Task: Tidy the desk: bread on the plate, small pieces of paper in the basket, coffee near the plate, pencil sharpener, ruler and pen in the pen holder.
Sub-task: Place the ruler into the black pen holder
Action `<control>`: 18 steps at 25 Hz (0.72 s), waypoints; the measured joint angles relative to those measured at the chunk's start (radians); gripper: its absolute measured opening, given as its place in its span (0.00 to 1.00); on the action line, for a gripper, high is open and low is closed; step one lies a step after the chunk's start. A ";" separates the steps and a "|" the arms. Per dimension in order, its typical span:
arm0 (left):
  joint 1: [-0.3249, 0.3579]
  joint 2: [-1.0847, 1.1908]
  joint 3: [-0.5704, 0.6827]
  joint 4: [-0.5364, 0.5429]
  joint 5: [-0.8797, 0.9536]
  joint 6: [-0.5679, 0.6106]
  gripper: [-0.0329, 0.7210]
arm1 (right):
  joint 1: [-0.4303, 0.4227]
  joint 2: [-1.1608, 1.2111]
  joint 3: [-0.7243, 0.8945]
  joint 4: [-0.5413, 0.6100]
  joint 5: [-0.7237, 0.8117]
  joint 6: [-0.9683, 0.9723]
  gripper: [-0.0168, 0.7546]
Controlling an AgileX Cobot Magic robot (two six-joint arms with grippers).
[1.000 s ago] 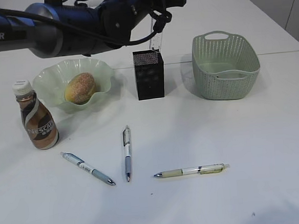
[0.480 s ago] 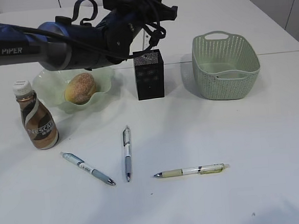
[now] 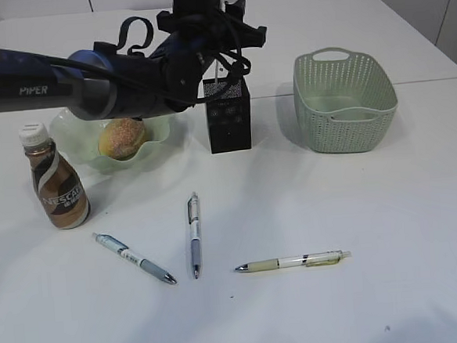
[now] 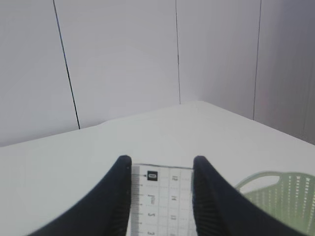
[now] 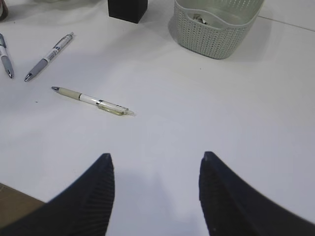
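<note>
White worktop (image 3: 358,233) fills the scene, with pale wall panels behind it in the left wrist view. Largest of the things, the basket (image 3: 344,100) stands at the right; something small and crumpled lies inside it in the right wrist view, too small to name with certainty. The plate (image 3: 72,127) carries the bread (image 3: 122,137), and the coffee (image 3: 57,182) stands just beside the plate. The pen holder (image 3: 228,116) stands between plate and basket. Three pens (image 3: 194,233) lie apart on the bare surface in front.

The ruler (image 4: 161,201) is clamped across its width in the left end effector (image 4: 161,194), above the pen holder. It is judged to be light, thin, stiff and smooth, so it is likely to slip if gripped weakly; the flat edges are the place to be held, as shown. The right end effector (image 5: 156,194) is held apart and empty over the near surface. The pens are judged light, rigid and prone to rolling, best taken at mid-barrel
</note>
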 joint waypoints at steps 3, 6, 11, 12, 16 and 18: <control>0.000 0.013 0.000 0.000 -0.002 0.000 0.38 | 0.000 0.000 0.000 0.000 0.000 0.000 0.59; 0.000 0.022 0.000 0.000 -0.002 0.000 0.38 | 0.000 0.000 0.000 0.000 0.000 0.000 0.59; 0.000 0.022 0.000 0.000 -0.002 0.000 0.38 | 0.000 0.000 0.000 0.000 0.000 0.000 0.59; 0.000 0.022 0.000 0.000 -0.002 0.000 0.38 | 0.000 0.000 0.000 0.000 0.000 0.000 0.59; 0.000 0.022 0.000 0.002 0.015 -0.002 0.38 | 0.000 0.000 0.000 0.000 0.000 0.000 0.59; 0.000 0.022 0.000 0.002 0.028 -0.003 0.39 | 0.000 0.000 0.000 0.000 0.000 0.000 0.59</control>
